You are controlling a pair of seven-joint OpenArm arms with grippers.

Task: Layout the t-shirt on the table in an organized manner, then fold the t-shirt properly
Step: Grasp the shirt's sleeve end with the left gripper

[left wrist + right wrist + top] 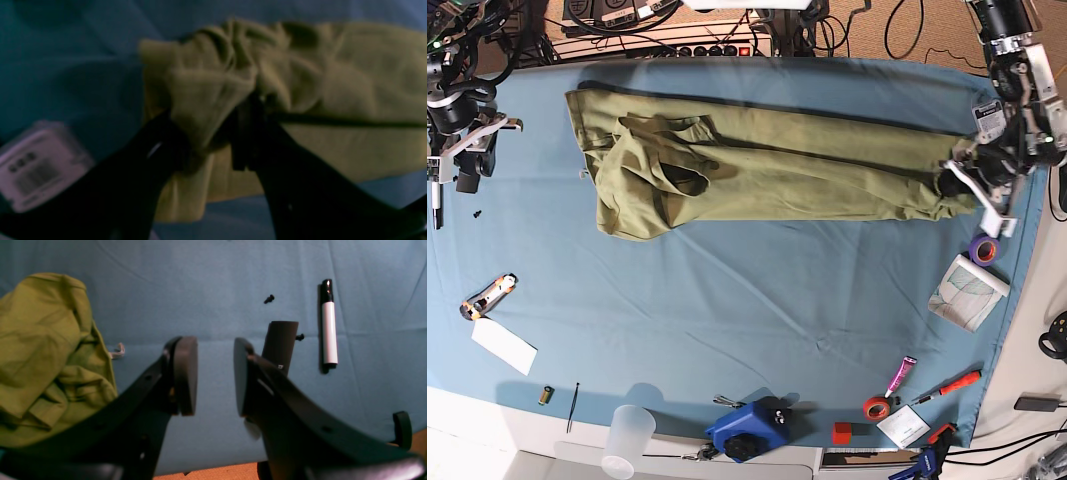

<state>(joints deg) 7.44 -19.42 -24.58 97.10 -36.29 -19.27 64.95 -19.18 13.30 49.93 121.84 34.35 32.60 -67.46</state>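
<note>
The olive-green t-shirt (777, 170) lies stretched in a long crumpled band across the far half of the teal table (727, 310), with a sleeve bunched at its left end. My left gripper (952, 185) is at the shirt's right end. In the blurred left wrist view its jaws (206, 140) stand apart, open, with a bunched fold of the t-shirt (350, 76) still lying between them. My right gripper (215, 373) hovers open and empty over bare table (217, 290), just left of the t-shirt's (40, 346) other end.
A marker (329, 326), black screws (269, 299) and a dark block (280, 343) lie ahead of the right gripper. A purple tape roll (983, 248) and booklet (967, 290) sit near the left arm. A blue tool (745, 430), cup (627, 440) and cutter (487, 295) line the front.
</note>
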